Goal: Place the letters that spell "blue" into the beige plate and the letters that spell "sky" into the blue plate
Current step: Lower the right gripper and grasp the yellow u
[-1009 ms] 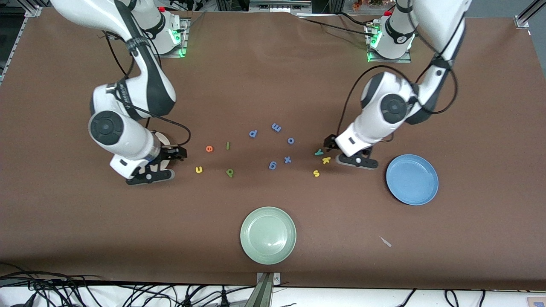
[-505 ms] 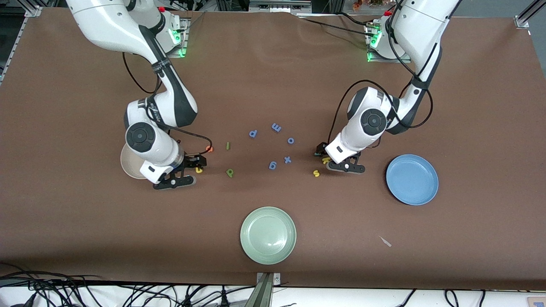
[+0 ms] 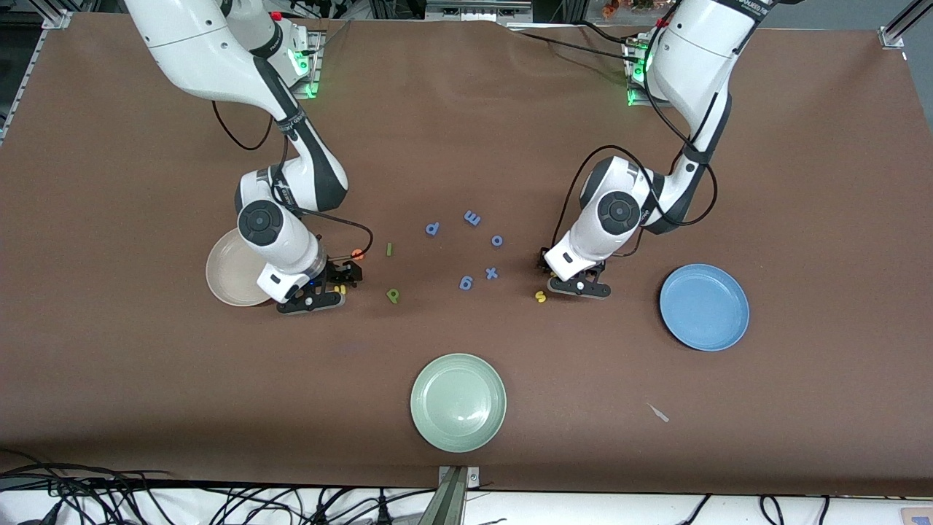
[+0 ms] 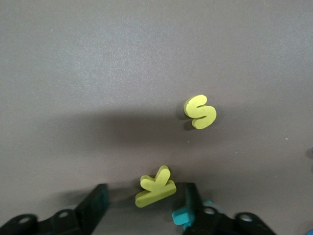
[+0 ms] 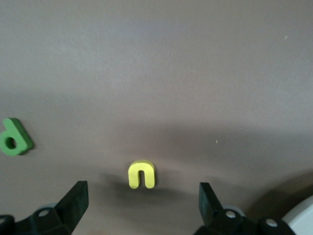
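Brown matting covers your desk (image 3: pixel 466 131), and the letters lie scattered across its middle, between the two arms, so each arm works the cluster at its own end. Your right gripper (image 5: pixel 142 203) is low over the yellow u (image 5: pixel 142 175), jaws spread wide and empty with the letter centred in the gap. The beige plate (image 3: pixel 227 271) sits just beside that arm, partly under its wrist, so the carry should be short. The green p (image 3: pixel 393 294), orange e (image 3: pixel 357 254) and thin green l (image 3: pixel 389 249) wait on the desk nearby.

Your left gripper (image 4: pixel 146 203) straddles the yellow k (image 4: pixel 155 187), jaws partly drawn in. One finger appears to touch the letter, the other stands clear, so I judge no grip yet. The teal y (image 4: pixel 182 217) lies against that finger and risks being nudged. The yellow s (image 4: pixel 200 111) lies apart; the blue plate (image 3: pixel 704 306) waits empty toward that arm's end.
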Action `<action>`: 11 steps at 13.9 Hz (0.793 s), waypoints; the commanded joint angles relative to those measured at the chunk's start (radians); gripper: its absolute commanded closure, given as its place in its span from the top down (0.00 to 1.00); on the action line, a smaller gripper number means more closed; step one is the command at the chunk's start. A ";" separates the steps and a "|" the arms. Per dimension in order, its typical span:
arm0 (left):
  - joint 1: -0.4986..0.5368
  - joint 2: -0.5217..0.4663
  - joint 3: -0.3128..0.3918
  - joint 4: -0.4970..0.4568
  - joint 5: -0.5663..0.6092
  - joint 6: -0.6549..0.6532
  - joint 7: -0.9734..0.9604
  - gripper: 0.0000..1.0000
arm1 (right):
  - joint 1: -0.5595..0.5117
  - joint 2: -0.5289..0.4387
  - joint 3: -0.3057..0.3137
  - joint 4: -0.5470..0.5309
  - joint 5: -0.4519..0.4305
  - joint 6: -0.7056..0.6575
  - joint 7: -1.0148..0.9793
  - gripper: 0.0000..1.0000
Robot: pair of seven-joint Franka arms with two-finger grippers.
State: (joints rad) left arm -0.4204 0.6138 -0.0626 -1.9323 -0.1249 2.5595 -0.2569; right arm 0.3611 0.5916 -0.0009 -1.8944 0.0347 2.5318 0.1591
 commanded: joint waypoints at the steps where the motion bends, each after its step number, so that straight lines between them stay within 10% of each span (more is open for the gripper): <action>1: -0.026 0.023 0.018 0.019 -0.015 0.004 -0.001 0.54 | 0.007 0.011 -0.001 -0.014 0.017 0.024 0.008 0.99; 8: -0.031 0.014 0.038 0.015 0.080 0.007 0.010 0.11 | 0.012 0.031 0.006 -0.002 0.019 0.038 0.014 0.81; 10: -0.023 0.008 0.038 0.018 0.080 0.005 0.007 0.29 | 0.009 0.031 0.006 0.000 0.019 0.038 0.014 0.64; 11: -0.020 -0.005 0.038 0.025 0.073 0.005 0.005 0.59 | 0.009 0.031 0.006 0.000 0.021 0.038 0.014 0.57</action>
State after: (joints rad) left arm -0.4467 0.6131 -0.0385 -1.9184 -0.0771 2.5624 -0.2540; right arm 0.3682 0.6171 0.0030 -1.8990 0.0360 2.5547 0.1649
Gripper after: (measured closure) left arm 0.837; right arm 0.313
